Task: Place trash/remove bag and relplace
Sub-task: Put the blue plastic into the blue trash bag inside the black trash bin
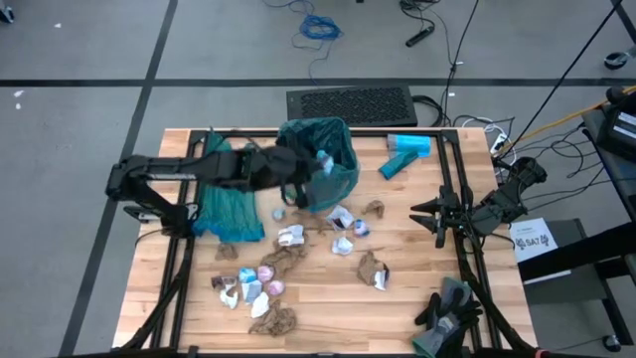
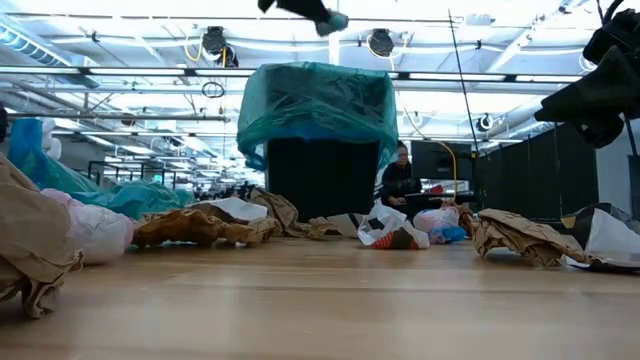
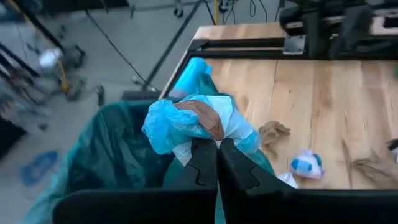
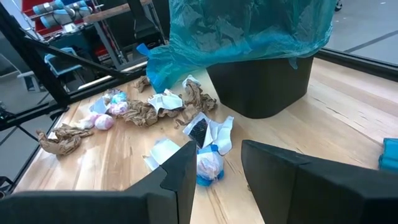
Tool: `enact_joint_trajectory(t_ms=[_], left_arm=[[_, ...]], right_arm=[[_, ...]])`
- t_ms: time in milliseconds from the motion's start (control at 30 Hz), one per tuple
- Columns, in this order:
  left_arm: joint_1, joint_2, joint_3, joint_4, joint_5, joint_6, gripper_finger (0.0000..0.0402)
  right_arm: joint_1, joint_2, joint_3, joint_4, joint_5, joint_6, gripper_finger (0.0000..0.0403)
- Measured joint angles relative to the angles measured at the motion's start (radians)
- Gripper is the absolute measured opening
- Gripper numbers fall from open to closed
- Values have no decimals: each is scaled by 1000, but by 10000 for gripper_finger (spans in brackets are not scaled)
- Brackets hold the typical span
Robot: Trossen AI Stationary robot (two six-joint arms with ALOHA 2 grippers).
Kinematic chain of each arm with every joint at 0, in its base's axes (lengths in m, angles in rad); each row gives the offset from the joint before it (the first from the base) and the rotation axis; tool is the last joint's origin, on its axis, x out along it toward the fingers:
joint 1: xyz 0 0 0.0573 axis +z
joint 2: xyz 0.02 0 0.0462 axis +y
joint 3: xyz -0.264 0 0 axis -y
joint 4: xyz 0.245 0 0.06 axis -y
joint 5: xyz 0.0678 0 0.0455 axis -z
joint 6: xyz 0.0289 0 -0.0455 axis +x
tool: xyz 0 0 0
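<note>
Trash scraps [image 1: 260, 283] look light, soft, crushable — best pinched at a bunched fold. Left gripper [image 3: 216, 163] pinches a blue-and-brown wad [image 3: 196, 124] above the lined bin [image 1: 320, 159]; right gripper [image 4: 216, 167] waits by the desk's right edge, jaws spread.

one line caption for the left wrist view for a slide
Left pincer shut on a crumpled light-blue wrapper, held above the teal-lined bin.

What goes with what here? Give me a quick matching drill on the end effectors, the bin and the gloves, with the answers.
Things:
1. left end effector
2. right end effector
3. bin
4. gloves

States or places:
A. lined with a teal bag
B. open, holding nothing, at the table's right edge
C. shut on a light-blue wrapper over the bin
D. lying at the table's near right corner

Pairs: 1-C, 2-B, 3-A, 4-D
</note>
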State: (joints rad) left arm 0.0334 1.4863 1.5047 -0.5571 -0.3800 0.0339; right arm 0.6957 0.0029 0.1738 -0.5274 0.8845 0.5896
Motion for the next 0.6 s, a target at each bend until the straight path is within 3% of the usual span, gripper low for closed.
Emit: enact_joint_trajectory(t_ms=[267, 600], left_arm=[[161, 0, 0, 2, 200, -62, 15], [276, 0, 0, -20, 218, -229, 70]], right_arm=[[0, 0, 0, 0, 0, 0, 120], [0, 0, 0, 0, 0, 0, 120]])
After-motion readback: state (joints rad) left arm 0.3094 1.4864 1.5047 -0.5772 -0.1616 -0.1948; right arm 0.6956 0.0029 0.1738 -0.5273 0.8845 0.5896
